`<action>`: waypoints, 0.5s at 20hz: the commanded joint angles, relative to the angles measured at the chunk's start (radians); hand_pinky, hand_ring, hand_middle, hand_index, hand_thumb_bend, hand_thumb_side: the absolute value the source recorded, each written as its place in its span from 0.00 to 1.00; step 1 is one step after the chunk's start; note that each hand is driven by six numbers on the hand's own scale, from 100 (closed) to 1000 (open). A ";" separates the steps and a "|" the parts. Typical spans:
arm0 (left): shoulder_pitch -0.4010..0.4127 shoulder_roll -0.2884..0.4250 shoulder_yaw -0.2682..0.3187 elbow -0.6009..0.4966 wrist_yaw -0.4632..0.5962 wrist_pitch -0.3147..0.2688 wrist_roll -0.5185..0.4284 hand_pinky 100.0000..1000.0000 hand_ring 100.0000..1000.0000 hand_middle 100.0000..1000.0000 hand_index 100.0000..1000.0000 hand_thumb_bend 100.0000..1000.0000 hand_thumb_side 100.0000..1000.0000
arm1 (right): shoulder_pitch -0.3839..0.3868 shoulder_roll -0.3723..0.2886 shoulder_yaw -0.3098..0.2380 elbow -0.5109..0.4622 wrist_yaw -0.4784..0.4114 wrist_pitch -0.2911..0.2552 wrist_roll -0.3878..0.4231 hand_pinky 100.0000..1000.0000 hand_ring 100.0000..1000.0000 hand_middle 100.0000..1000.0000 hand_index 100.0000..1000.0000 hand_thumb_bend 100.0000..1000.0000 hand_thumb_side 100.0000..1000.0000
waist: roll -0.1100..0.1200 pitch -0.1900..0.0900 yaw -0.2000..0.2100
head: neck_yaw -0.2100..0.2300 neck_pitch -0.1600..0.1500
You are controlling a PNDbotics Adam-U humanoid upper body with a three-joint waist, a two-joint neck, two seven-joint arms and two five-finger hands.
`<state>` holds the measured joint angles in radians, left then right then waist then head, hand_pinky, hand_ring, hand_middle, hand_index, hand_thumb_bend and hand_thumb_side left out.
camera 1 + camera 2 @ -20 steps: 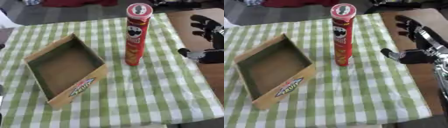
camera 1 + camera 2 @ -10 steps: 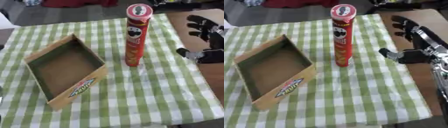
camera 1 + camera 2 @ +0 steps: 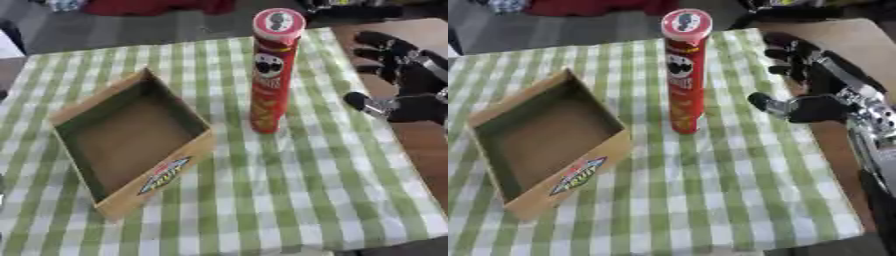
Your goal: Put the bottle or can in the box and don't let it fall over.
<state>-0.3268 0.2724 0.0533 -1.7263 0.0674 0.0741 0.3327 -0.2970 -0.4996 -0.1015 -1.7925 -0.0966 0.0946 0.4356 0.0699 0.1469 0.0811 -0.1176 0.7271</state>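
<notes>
Red can (image 3: pixel 685 75) upright on green-checked cloth (image 3: pixel 289 185) over the bench, just right of the empty cardboard box (image 3: pixel 131 145), not touching it. Right hand (image 3: pixel 811 85) open, fingers spread, near the can's right side, apart from it.

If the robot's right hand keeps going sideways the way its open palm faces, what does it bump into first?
Most likely the tall red can. The right hand is open beside it, thumb and fingers spread toward it, with only bare checked cloth between. Depth is hard to judge, so it might slip just past.
</notes>
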 commanded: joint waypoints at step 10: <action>-0.026 0.009 -0.002 -0.022 0.005 -0.003 -0.007 0.66 1.00 1.00 0.79 0.00 0.71 | -0.085 -0.011 0.011 0.104 -0.045 0.016 0.047 0.93 1.00 1.00 1.00 0.34 0.03 | -0.001 -0.005 0.013 | -0.003 -0.024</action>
<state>-0.3347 0.2713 0.0476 -1.7266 0.0704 0.0723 0.3285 -0.3651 -0.4966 -0.0878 -1.6906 -0.1304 0.1106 0.4762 0.0709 0.1514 0.0929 -0.1200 0.7159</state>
